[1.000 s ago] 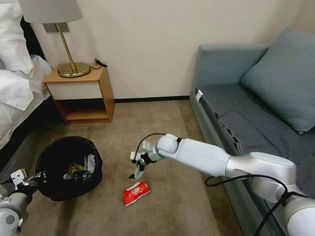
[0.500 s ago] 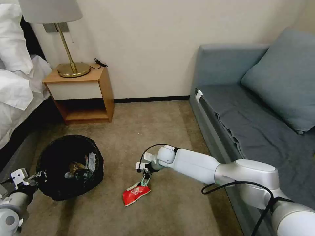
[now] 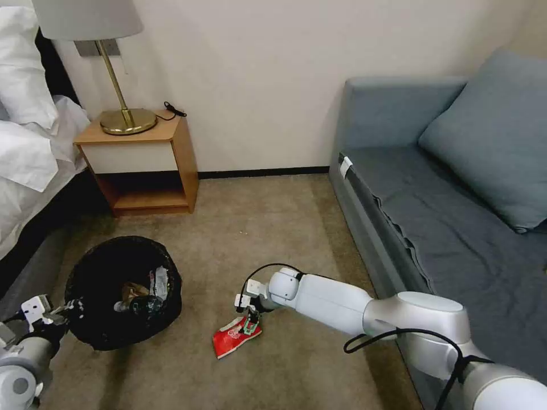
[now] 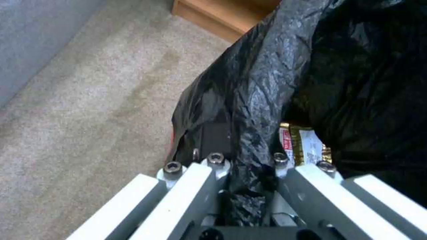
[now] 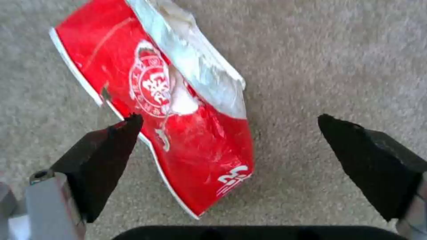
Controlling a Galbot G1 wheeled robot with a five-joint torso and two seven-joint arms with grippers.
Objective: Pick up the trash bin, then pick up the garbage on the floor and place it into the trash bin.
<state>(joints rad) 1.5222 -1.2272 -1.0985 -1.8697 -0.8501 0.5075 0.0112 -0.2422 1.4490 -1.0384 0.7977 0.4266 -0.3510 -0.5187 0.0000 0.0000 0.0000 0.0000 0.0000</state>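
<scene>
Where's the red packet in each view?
Head: red packet on the carpet, low centre, under the right gripper.
Left wrist: can't tell; the bin blocks most of the floor.
Right wrist: packet between the open fingers.
Shared landmark: carpet.

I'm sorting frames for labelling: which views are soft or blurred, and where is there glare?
Head view: evenly lit, crisp on the red snack packet.
Left wrist view: soft; sheen on the trash bin liner in the left gripper.
Right wrist view: packet blurred, white patch glaring; right gripper fingers sharper.
</scene>
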